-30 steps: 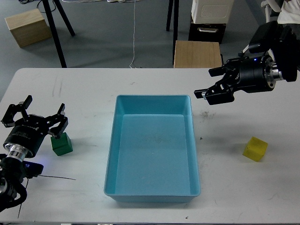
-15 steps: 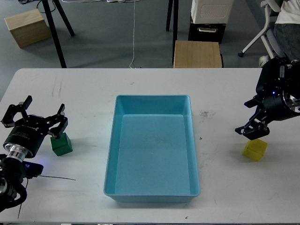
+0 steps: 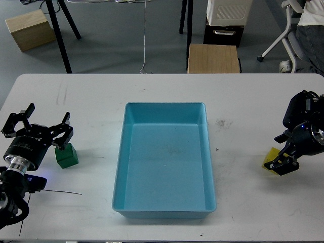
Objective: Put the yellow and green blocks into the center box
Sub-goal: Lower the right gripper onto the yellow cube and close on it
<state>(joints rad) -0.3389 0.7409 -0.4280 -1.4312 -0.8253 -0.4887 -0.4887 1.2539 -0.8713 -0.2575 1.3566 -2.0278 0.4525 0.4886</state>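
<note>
The blue center box (image 3: 164, 208) lies in the middle of the white table and holds nothing. A green block (image 3: 67, 157) sits on the table left of it. My left gripper (image 3: 41, 124) is open, with one finger just over the block's upper left corner. A yellow block (image 3: 270, 157) sits on the table right of the box, partly hidden behind my right gripper (image 3: 281, 152). The right gripper is low at the block, and its dark fingers are still above it, spread apart.
The table's right edge is close behind my right arm. Beyond the far edge stand a wooden stool (image 3: 213, 58), a wooden crate (image 3: 29, 29) and black stand legs (image 3: 58, 30). A thin black wire (image 3: 63, 192) lies near my left arm.
My right gripper has swung from above the box's far right corner out to the right and down toward the yellow block. The left arm and both blocks have not moved.
</note>
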